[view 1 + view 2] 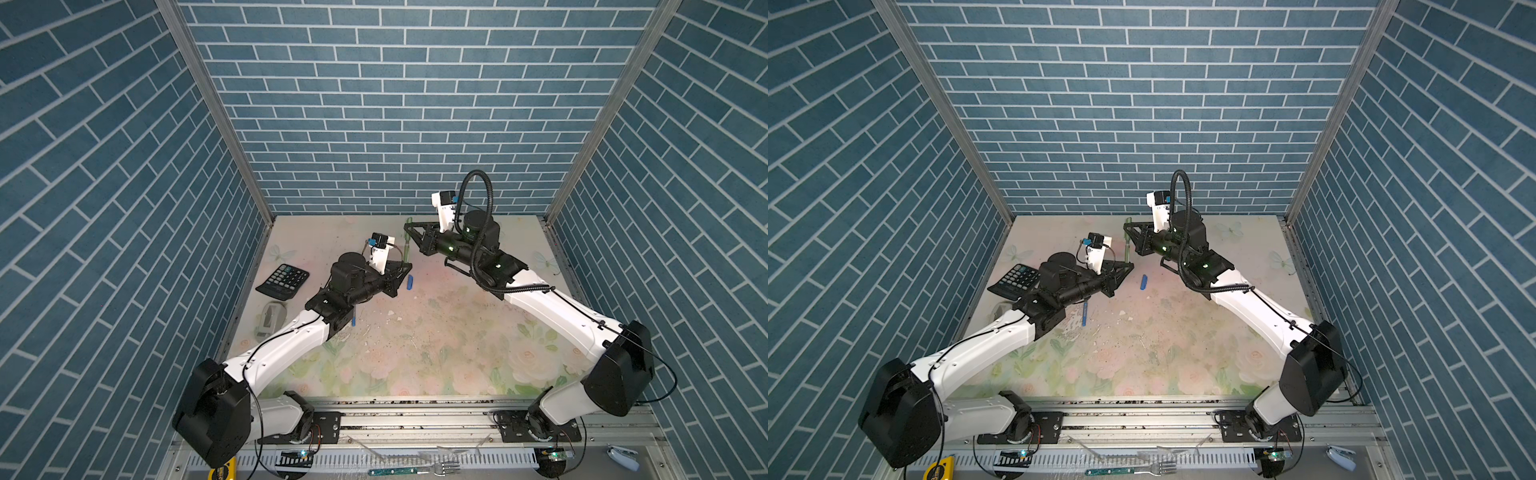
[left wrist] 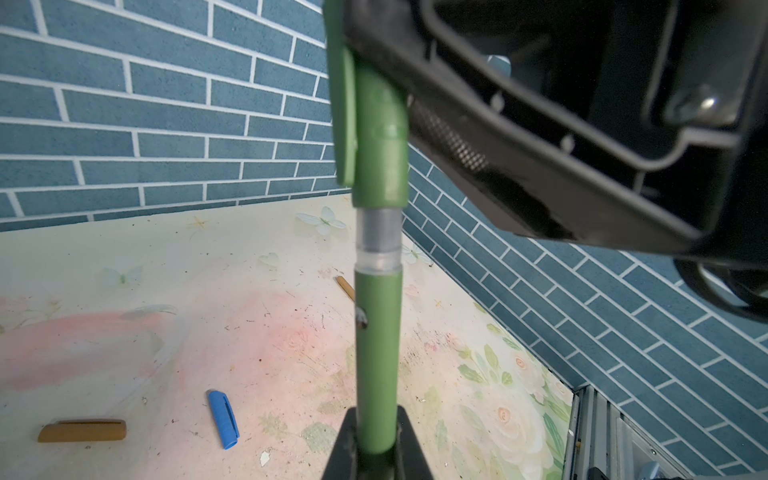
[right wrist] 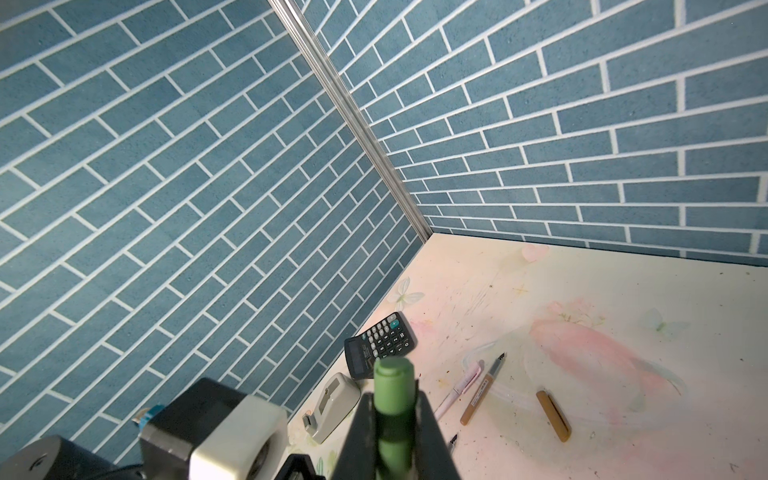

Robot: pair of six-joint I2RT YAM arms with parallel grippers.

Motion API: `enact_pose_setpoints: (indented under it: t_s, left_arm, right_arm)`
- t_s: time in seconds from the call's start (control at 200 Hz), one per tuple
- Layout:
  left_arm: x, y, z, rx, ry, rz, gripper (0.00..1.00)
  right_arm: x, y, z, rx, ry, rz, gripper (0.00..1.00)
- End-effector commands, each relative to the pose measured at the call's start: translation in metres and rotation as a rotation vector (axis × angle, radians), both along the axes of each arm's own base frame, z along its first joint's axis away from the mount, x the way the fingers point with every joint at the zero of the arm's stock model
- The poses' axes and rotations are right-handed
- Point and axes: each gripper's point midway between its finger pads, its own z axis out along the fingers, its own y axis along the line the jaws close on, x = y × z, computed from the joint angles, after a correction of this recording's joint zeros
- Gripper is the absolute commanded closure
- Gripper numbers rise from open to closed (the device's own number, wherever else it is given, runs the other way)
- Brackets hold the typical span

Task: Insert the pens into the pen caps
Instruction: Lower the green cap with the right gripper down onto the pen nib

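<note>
The left gripper (image 2: 376,419) pinches the smooth matte barrel of the green pen (image 2: 378,353), a black wedge-shaped finger pressed to each side. The right gripper (image 3: 395,399) is clamped the same way on the green cap (image 2: 380,158), a stubby tube with a flat clip down one side and a rounded closed end. Pen and cap are in one line, held off the table (image 1: 436,353), and the pen's tip is inside the cap. A band of clear and grey plastic shows bare between barrel and cap mouth (so the cap is not pushed home). On the table just beside the left gripper lies a blue cap (image 2: 223,419), short and clipped, with a gold cap (image 2: 83,430) a little beyond it. Under the left arm, back from its gripper, a thin blue pen (image 1: 1084,313) shows in part. Out past the right gripper's fingers lie a gold pen (image 3: 482,390) with a dark pointed tip and a pale pink pen (image 3: 457,388) close beside it. The table is a pale floral print, scuffed and speckled with dark crumbs. Farther from the grippers, by the side wall, are a black calculator (image 3: 380,343) with rows of small keys and a rounded grey-white tape dispenser (image 3: 332,405). Well apart from both grippers, at the front rail, a metal fork (image 1: 415,471) has a teal handle.
</note>
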Motion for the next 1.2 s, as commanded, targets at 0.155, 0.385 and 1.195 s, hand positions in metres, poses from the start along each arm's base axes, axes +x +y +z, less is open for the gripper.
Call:
enact_pose_setpoints:
  t_s: [0.155,0.385,1.195]
  left_arm:
    - [0.002,0.006,0.024,-0.044,-0.074,0.031,1.0]
    - [0.001,0.003,0.02,-0.03,-0.079,0.011,1.0]
    - [-0.001,-0.004,0.012,-0.007,-0.126,-0.039,1.0]
  right_arm:
    - [-0.022,0.005,-0.028,-0.016,0.12,0.075,0.84]
    - [-0.032,0.005,-0.034,-0.031,0.145,0.102,0.72]
    - [0.001,-0.027,0.047,-0.254,-0.095,-0.001,0.56]
